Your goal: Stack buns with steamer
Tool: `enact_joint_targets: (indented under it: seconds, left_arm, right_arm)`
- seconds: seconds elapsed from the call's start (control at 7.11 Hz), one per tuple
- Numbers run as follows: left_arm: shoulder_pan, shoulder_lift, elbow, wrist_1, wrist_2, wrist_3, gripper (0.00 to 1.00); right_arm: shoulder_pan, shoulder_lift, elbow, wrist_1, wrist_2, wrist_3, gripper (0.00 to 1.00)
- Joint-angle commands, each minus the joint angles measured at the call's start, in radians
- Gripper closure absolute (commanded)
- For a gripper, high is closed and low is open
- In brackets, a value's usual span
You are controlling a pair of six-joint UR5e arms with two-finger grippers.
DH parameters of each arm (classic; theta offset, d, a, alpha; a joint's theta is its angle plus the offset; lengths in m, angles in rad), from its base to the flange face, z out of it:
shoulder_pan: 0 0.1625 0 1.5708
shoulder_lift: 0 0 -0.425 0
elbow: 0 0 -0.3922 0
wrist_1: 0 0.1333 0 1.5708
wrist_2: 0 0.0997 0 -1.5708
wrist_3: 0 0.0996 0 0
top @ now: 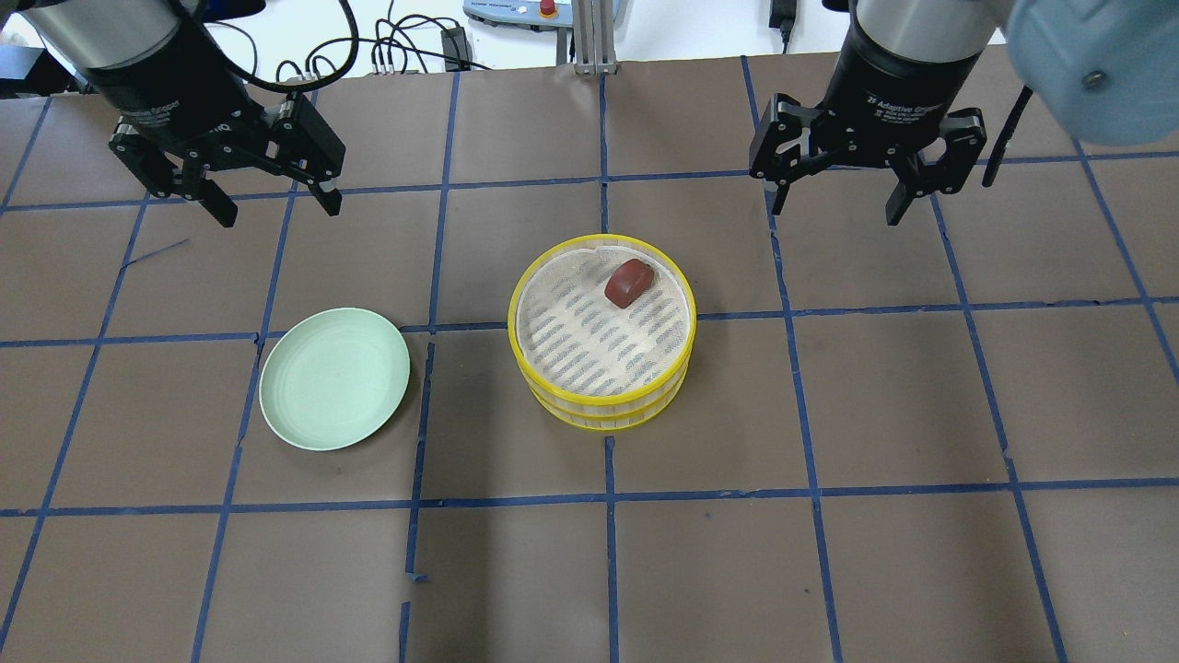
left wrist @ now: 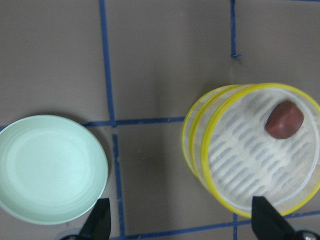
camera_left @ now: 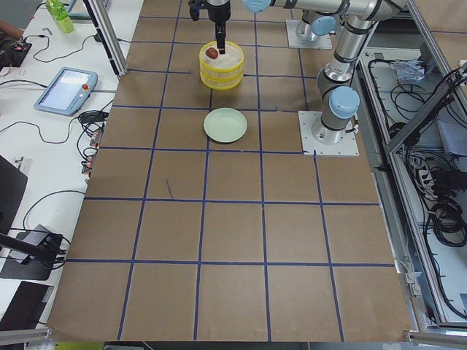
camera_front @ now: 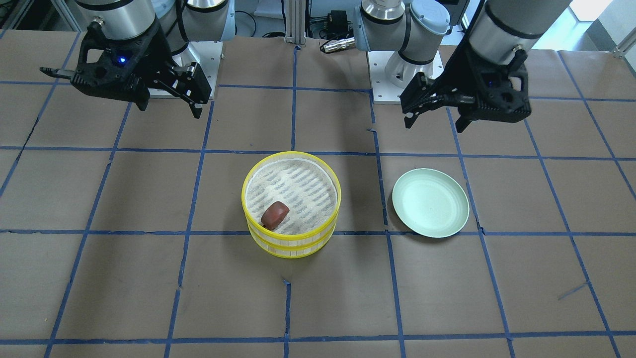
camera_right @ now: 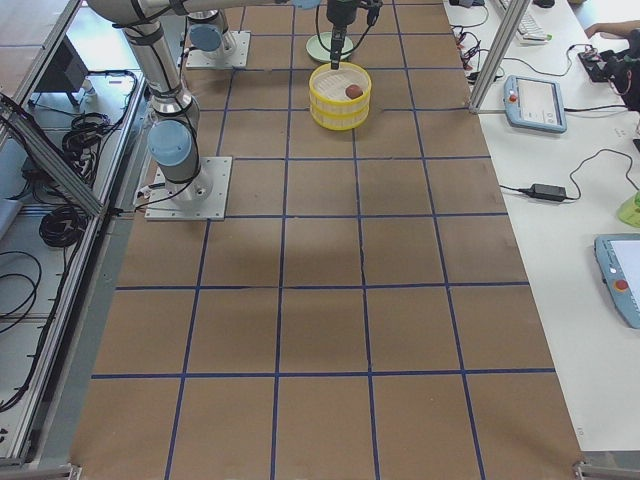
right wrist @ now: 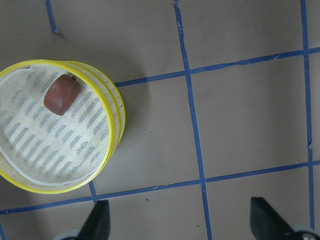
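Right now the left claw (top: pixel 276 210) hangs in the upper left of the overhead view. Its two fingers are wide apart and nothing is between them. The right claw (top: pixel 838 210) hangs in the upper right of the same view. Its fingers are wide apart too, with nothing in them. Both claws are up above the table (top: pixel 921 571) and well apart from the things on it.

Lower down, in the middle of that view, sits the yellow steamer (top: pixel 603 412). It looks like two round layers, one set on top of the other, because two yellow rings show on its side. The reddish-brown bun (top: pixel 629 282) lies on the white mat of the top layer, near the rim at the upper right. Left of the steamer, apart from it, is the green plate (top: pixel 334 378), and nothing lies on it.

The white bun does not show in any view. It may be in the bottom layer, but I cannot tell, because the top layer hides what is under it.

So I think the job is nearly done, or done. The layers are stacked, one bun is in the top one, and both claws hold nothing. The hidden bun is the only thing I am not sure of.
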Motion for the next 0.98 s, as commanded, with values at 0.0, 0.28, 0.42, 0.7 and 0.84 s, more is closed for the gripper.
enact_joint_targets:
  seconds: [0.0, 0.28, 0.42, 0.7, 0.84]
  left_arm:
    - [0.002, 0.011, -0.041, 0.013, 0.000, 0.002, 0.00]
    - [0.002, 0.016, -0.061, 0.050, 0.008, 0.002, 0.00]
    - [0.002, 0.020, -0.062, 0.050, 0.011, -0.005, 0.00]
    - [0.002, 0.020, -0.062, 0.049, 0.011, -0.004, 0.00]
    - [0.002, 0.020, -0.062, 0.047, 0.014, -0.001, 0.00]
  right_arm:
    - [0.001, -0.002, 0.001, 0.001, -0.001, 0.000, 0.00]
    - [0.001, -0.002, 0.001, 0.001, 0.000, 0.000, 0.00]
    - [0.002, -0.002, 0.001, 0.001, 0.000, 0.000, 0.00]
    - [0.002, -0.002, 0.001, 0.001, -0.001, -0.002, 0.00]
    - [0.002, -0.002, 0.001, 0.001, -0.005, -0.002, 0.00]
